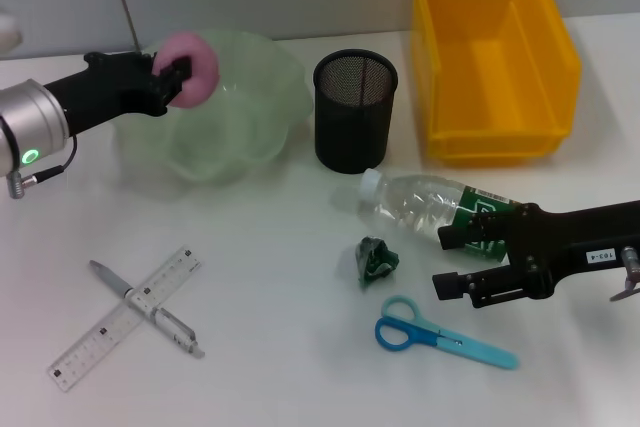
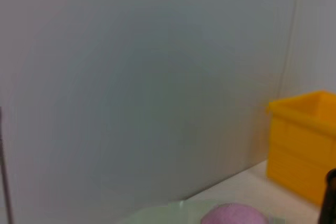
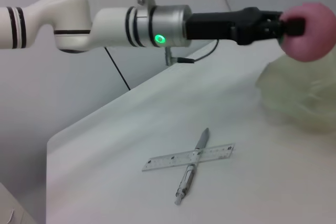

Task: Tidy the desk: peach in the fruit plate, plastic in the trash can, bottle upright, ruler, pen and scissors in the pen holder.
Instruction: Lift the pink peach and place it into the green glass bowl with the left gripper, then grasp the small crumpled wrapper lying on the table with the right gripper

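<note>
White desk [image 1: 300, 367] runs up to a pale grey wall at the back, and most of the clutter sits toward the near half.

Over at the far left, the left gripper [image 1: 178, 80] is closed tight around the pink peach [image 1: 197, 67], holding it in the air just above the left rim of the pale green fruit plate [image 1: 245, 107]. From the right wrist view the same grasp shows clearly: black fingers [image 3: 273, 24] pinch the fruit, which hangs over the frilly green rim.

Just beside the plate, toward the middle of the far edge, stands the black mesh pen holder [image 1: 355, 109], upright. At the far right corner sits the yellow bin [image 1: 490, 57].

On the right side of the desk, the clear water bottle [image 1: 425, 209] lies on its side, white cap pointing left toward the pen holder. The right gripper [image 1: 462, 259] is low over the desk with its fingers spread apart; one finger is above the bottle's green label end, the other nearer the front edge, and nothing is clamped between them.

A crumpled dark green plastic wrapper [image 1: 377, 260] lies near the bottle. Blue-handled scissors [image 1: 440, 335] lie just in front of the right gripper, by the front edge.

Toward the front left corner, the clear ruler [image 1: 125, 319] and the grey pen [image 1: 147, 308] lie crossed, touching, in an X.
</note>
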`<act>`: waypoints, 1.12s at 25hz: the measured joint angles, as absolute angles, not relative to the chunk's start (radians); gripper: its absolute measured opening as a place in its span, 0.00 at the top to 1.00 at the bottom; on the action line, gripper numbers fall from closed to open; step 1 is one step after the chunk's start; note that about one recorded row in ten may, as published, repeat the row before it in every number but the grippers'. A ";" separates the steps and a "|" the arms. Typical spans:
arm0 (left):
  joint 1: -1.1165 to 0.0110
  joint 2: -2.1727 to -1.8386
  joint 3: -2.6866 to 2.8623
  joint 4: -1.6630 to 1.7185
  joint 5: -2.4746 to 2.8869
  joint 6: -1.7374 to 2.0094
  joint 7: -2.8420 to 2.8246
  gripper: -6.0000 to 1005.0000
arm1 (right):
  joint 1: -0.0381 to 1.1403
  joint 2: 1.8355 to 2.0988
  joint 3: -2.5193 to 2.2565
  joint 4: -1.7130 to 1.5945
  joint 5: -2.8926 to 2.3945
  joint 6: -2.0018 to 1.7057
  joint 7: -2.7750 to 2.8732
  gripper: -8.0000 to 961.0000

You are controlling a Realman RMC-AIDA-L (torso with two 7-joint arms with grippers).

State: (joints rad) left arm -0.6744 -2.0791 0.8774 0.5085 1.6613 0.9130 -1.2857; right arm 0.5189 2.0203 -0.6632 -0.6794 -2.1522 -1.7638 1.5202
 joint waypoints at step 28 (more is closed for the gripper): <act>-0.665 -2.072 1.040 0.528 1.522 0.864 -1.298 0.18 | 0.522 2.023 -0.659 -0.676 -2.153 -1.753 1.516 0.16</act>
State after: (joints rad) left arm -0.6651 -2.0725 1.0399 0.5284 1.5222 0.8644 -1.2985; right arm 0.5224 2.0228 -0.6587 -0.6765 -2.1529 -1.7530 1.5160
